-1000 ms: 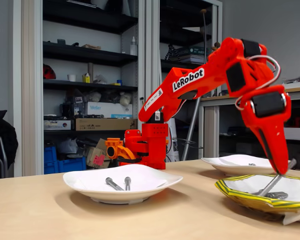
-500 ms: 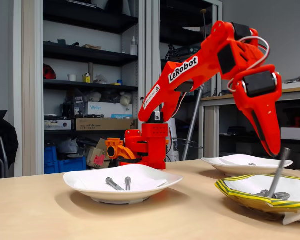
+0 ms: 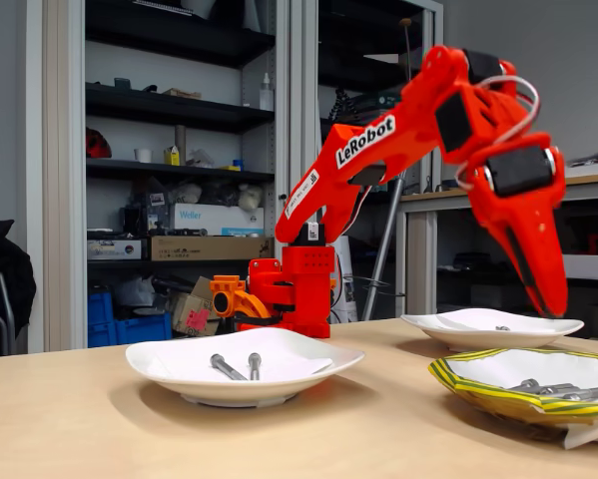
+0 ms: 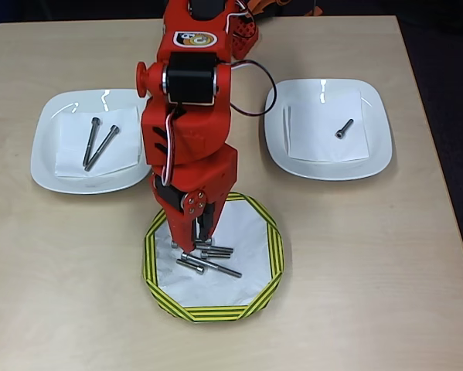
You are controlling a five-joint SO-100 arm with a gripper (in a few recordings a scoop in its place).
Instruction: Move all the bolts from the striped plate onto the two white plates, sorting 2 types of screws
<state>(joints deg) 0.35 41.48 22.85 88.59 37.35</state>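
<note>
above striped plate (image 4: 271,255), gripper (image 4: 201,233) pointing down, empty

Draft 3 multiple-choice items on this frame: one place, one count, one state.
1. Where is the lone short bolt?
A. right white plate, overhead view
B. striped plate
C. bare table

2. How many long bolts lie on the left white plate?
A. none
B. two
C. five

3. What is the pincer carrying?
A. a long bolt
B. a napkin
C. nothing visible

Key: 1 A, it lies alone on the right white plate. 2 B, a pair of long bolts side by side. 3 C, it hangs over the striped plate while the bolts lie flat below.
</note>
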